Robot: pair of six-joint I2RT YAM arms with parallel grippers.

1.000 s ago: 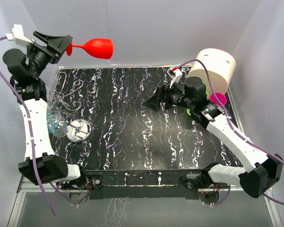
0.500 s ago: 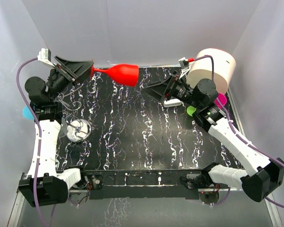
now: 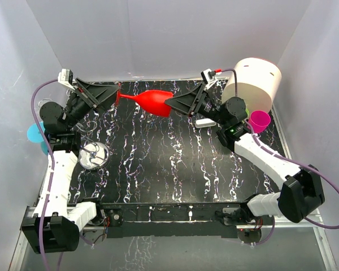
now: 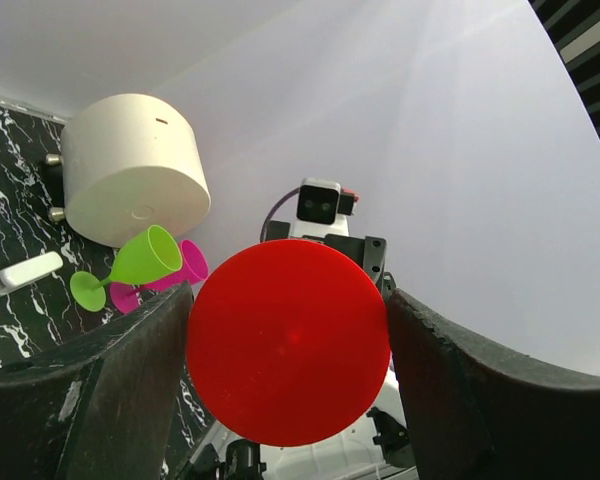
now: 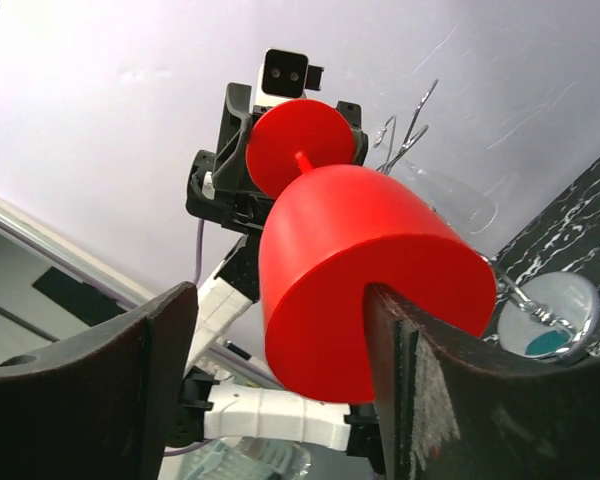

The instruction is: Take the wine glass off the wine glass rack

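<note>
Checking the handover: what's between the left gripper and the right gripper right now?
Only the opaque red wine glass, lying sideways in the air; the top view shows it.

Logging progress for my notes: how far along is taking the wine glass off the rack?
Done: the red wine glass is clear of the rack, in the air. In hand: left gripper holds its foot; right gripper straddles the bowl, grip unclear. Left: finish the handover, probably set it down.
</note>
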